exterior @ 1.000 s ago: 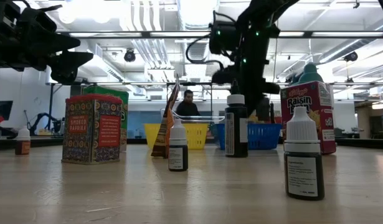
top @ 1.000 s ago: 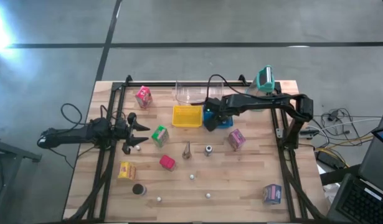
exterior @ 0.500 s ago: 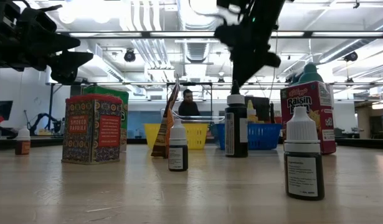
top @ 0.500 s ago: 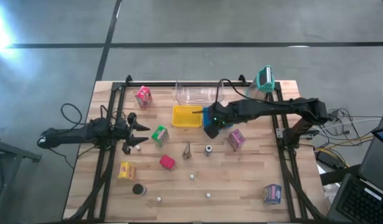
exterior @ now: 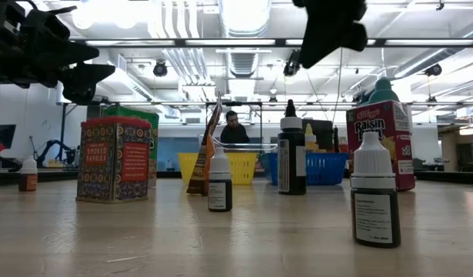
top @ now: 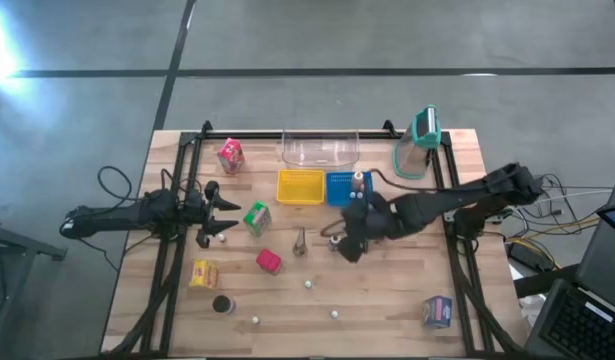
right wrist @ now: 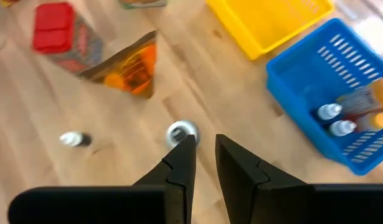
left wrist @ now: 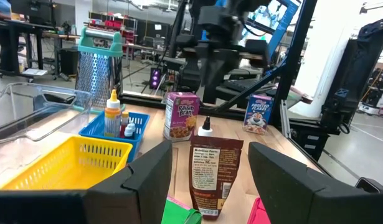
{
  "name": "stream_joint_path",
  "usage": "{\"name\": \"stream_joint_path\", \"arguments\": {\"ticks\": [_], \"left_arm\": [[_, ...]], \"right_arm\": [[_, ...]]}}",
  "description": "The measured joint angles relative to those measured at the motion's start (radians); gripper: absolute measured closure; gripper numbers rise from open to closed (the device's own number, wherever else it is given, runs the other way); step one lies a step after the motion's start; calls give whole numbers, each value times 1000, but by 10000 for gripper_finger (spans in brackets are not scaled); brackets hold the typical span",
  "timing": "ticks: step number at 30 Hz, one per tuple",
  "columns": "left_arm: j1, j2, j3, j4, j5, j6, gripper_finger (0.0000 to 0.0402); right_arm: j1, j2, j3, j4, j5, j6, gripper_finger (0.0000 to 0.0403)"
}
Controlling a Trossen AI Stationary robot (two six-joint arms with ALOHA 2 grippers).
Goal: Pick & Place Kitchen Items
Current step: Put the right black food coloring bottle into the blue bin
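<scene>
Taking the pouch (top: 300,241) at mid-bench as our marker: two baskets (top: 300,187) sit side by side behind it, a clear tub (top: 320,150) behind those against the bench (top: 387,300) edge. A small bottle (top: 334,241) stands just right of the pouch, the right end effector (top: 344,243) above it. A carton (top: 256,217) lies left of the pouch, the left end effector (top: 223,213) beyond that.

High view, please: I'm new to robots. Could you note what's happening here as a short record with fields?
Right tool: over the table's middle, tips just beside a silver-capped bottle, fingers narrowly parted, holding nothing
Left tool: waiting at the table's left side, open, pointing toward the green carton
Blue basket: small bottles inside
Yellow basket: right beside the blue one
Also loose on table: red carton, pink carton
</scene>
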Motion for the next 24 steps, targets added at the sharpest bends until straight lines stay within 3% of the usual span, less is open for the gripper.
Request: {"name": "stream_joint_path", "arguments": {"ticks": [11, 24], "left_arm": [[0, 0, 0, 0, 0, 0, 183], [0, 0, 0, 0, 0, 10, 183]], "right_arm": [[164, 1, 0, 0, 45, 123, 375], [354, 2, 0, 0, 171, 250, 371]]}}
